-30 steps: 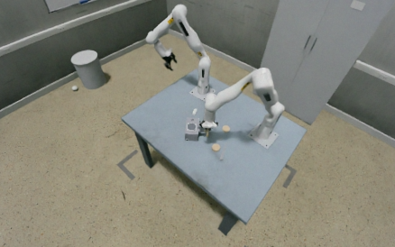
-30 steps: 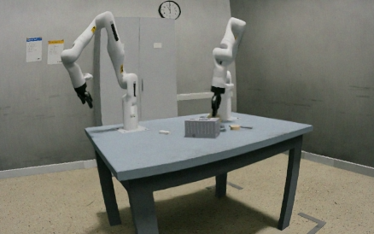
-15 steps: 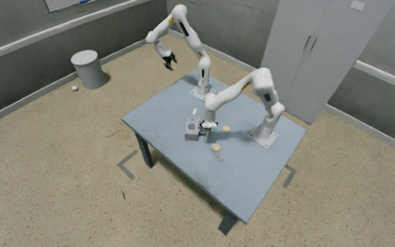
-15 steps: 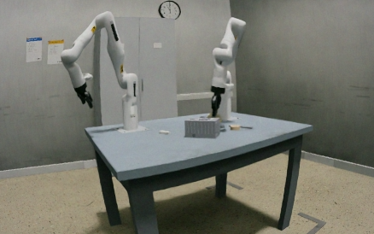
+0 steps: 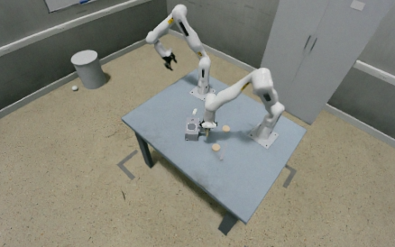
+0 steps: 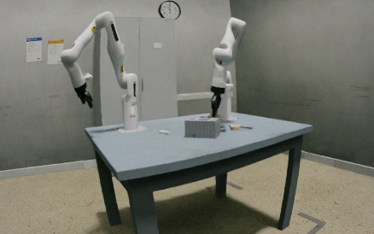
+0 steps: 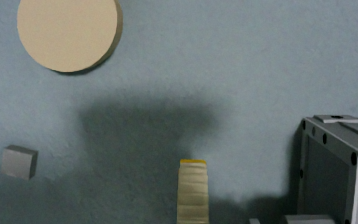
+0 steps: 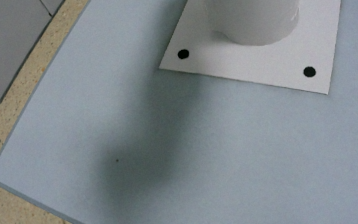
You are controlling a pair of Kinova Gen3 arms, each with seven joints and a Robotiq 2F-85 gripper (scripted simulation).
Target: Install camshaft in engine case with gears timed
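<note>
The grey engine case (image 5: 192, 129) (image 6: 201, 128) (image 7: 328, 170) stands upright on the table. Its open front faces the left arm's side. My left gripper (image 5: 207, 127) (image 6: 213, 112) is low beside the front, closed on the tan camshaft gear (image 5: 206, 133) (image 7: 193, 192), which shows edge-on with ridged teeth and a yellow edge in the left wrist view. A gap separates this gear from the case wall; the shaft and bearing are hidden or cut off. Grey parts show low beside the case; I cannot tell them apart. My right gripper (image 5: 172, 65) (image 6: 87, 102) is open and empty, high beyond the table's edge.
Two tan discs (image 5: 225, 129) (image 5: 215, 147) lie near the left gripper; one disc (image 7: 69, 32) shows in the left wrist view. A small grey block (image 7: 19, 162) lies nearby. A small white piece (image 5: 195, 111) (image 6: 164, 131) lies beside the case. The right arm's base plate (image 8: 250, 75) is bolted down.
</note>
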